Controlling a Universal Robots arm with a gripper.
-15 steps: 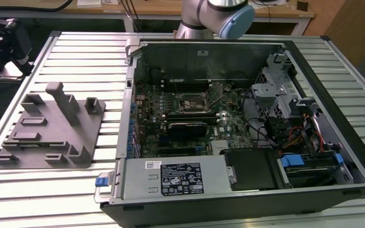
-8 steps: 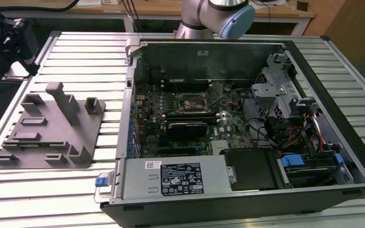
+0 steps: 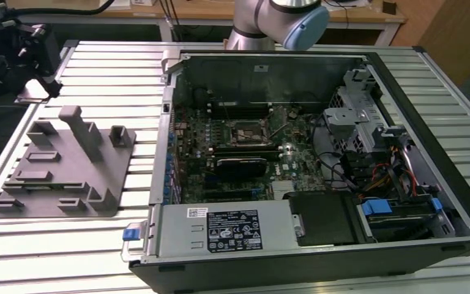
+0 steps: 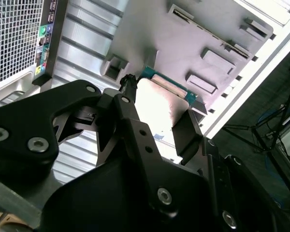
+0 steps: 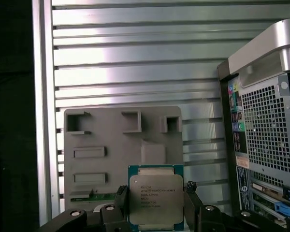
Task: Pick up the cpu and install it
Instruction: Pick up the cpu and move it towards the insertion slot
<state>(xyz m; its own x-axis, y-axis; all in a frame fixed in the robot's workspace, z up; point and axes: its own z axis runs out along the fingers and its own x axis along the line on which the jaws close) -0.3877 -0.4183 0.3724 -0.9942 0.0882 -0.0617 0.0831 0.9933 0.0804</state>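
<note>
The cpu (image 5: 156, 197), a flat square chip with a silvery top plate and a green rim, sits between the black fingers (image 5: 120, 199) of my gripper (image 5: 156, 205), which is shut on it. The second wrist view shows the same cpu (image 4: 159, 104) as a bright plate clamped by the gripper (image 4: 158, 121). It hangs well above the grey plastic fixture block (image 5: 121, 145), beside the computer case (image 5: 266, 121). In the exterior view the arm (image 3: 280, 21) stands behind the open case, and the black socket frame (image 3: 246, 130) lies on the green motherboard (image 3: 300, 159).
The fixture block (image 3: 63, 165) lies on the ribbed metal table (image 3: 96, 67) at the exterior view's left. The open case (image 3: 431, 104) holds a power supply (image 3: 227, 229), drive cages (image 3: 357, 116) and cables. My gripper hangs at the far left corner.
</note>
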